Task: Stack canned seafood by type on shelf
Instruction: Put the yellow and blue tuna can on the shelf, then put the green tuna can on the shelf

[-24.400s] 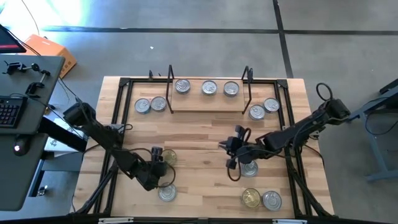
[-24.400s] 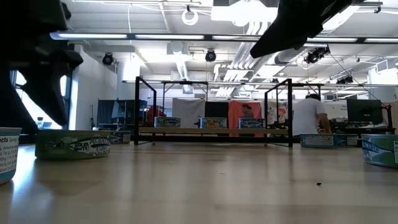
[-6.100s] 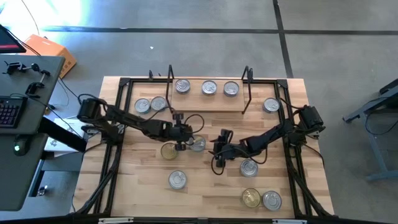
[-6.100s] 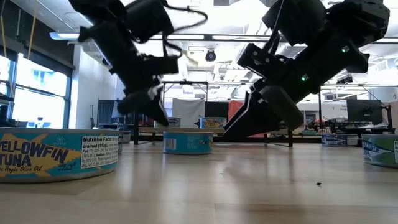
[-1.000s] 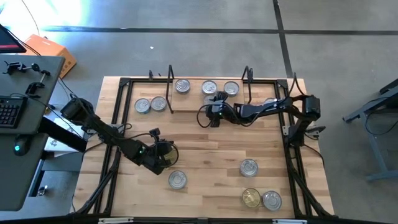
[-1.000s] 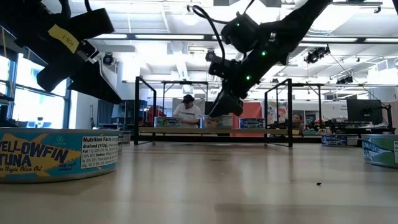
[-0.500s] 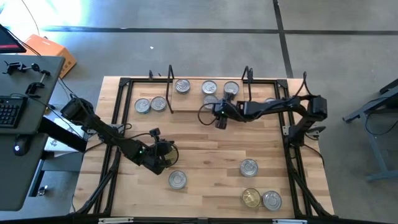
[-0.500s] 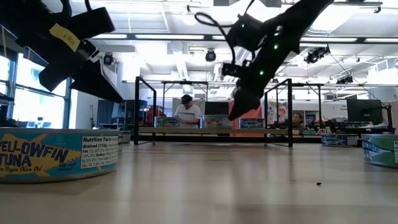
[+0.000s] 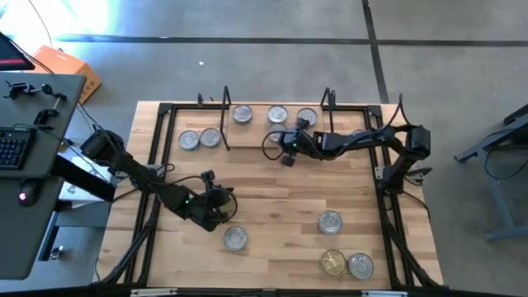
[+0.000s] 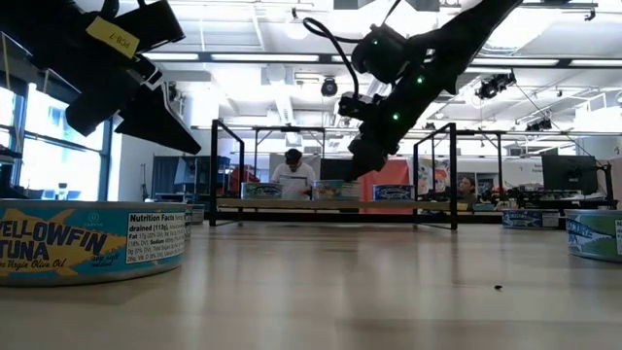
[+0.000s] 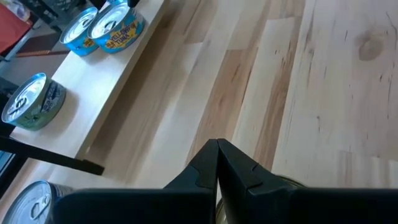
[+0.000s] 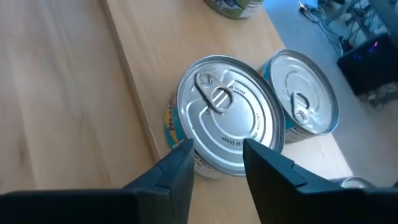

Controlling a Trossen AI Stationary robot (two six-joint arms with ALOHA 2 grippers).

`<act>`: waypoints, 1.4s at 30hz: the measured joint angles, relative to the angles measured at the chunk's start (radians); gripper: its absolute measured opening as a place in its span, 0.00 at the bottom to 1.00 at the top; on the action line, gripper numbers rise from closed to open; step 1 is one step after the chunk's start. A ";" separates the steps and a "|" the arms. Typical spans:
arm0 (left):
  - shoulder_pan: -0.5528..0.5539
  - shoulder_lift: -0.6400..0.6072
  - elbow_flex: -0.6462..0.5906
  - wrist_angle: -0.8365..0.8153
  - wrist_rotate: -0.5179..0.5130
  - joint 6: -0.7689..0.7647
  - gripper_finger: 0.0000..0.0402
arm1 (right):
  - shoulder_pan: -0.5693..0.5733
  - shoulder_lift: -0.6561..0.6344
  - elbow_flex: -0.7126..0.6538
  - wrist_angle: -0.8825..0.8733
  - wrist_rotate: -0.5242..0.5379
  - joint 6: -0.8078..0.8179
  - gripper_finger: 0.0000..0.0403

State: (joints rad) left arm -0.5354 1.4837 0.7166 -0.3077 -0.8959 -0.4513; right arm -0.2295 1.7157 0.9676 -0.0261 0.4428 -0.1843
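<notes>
Shelf-side right gripper (image 12: 214,165), fingers parted

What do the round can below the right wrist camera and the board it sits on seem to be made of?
Round silver-lidded can: probably metal, with a shiny ridged lid, a pull ring and a printed paper-like label around its side.
Pale shelf board: seemingly light wood with a matte finish and faint straight grain.

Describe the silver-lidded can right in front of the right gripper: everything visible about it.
The can is a short round tin with a shiny silver lid bearing a ring pull and stamped lettering, above a yellow and blue label. It sits upright at the front edge of the shelf, close beside another silver-lidded can; whether they touch is unclear. The right gripper hovers at it, jaws apart on either side of its near rim, not visibly gripping.
</notes>
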 joint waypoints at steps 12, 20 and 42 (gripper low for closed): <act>0.000 0.000 0.000 0.041 0.001 0.001 0.00 | 0.277 -0.114 0.000 -0.119 -0.032 0.308 0.32; 0.009 0.000 0.000 0.218 0.007 0.153 0.00 | 0.686 -0.229 0.001 -0.275 0.058 0.527 0.32; 0.176 0.000 0.000 0.493 0.363 0.524 0.00 | 1.254 -0.288 0.000 -0.752 -0.449 2.167 0.25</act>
State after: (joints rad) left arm -0.3596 1.4841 0.7170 0.1854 -0.5327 0.0723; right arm 1.0243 1.4273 0.9676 -0.7779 -0.0060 1.9828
